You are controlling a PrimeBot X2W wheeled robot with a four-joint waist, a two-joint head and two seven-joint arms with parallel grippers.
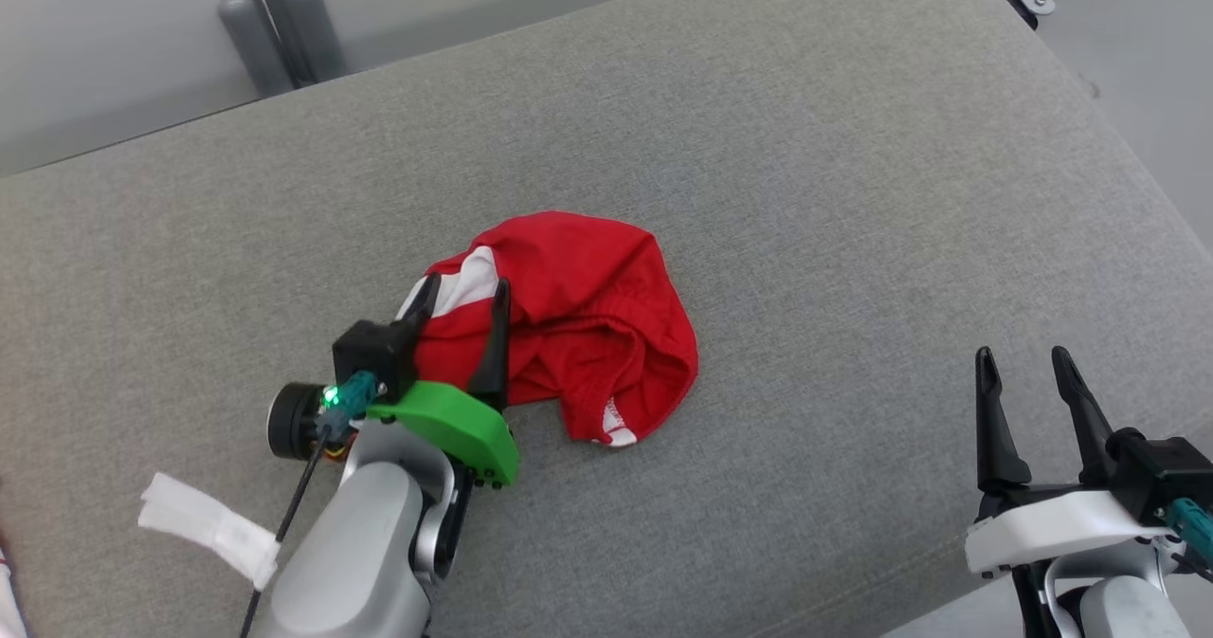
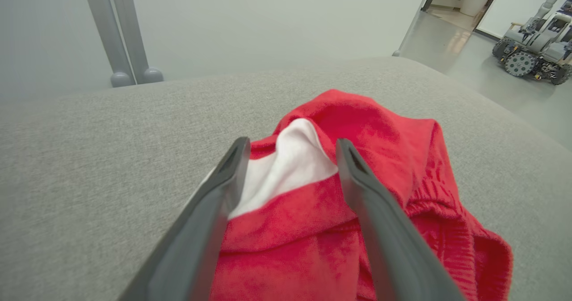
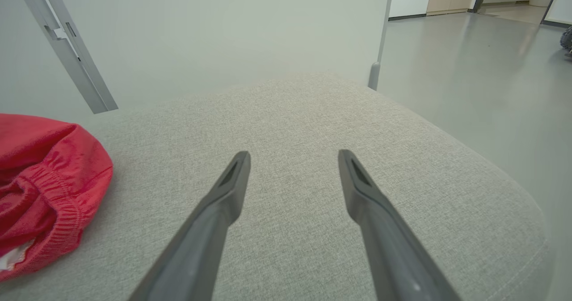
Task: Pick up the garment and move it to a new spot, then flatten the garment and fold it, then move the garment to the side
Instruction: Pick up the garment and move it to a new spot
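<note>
**Head view.** The garment (image 1: 578,320) is recorded as a crumpled red heap at frame centre on the grey bench (image 1: 805,145). The left fingers (image 1: 495,344) are spread apart and straddle the heap's left edge, with nothing pinched. The right fingers (image 1: 990,420), at lower right, are likewise spread and empty, well apart from the cloth. The step in hand is judged to be flattening. It would be best done by lifting the left fingers straight clear so that no fold is dragged. Two opposite hems would then be taken, one per arm, and drawn apart low over the bench.

**Left wrist view.** A white panel (image 2: 295,158) of the garment (image 2: 380,131) is shown lying between the left fingers (image 2: 357,184), more plainly than from above. Whether the tips touch the cloth cannot be told.

**Right wrist view.** The gathered elastic waistband (image 3: 67,193) is shown at the left edge, well away from the right fingers (image 3: 228,193), with bare bench (image 3: 290,113) beneath them. A graspable hem is thus located better here than overhead.
</note>
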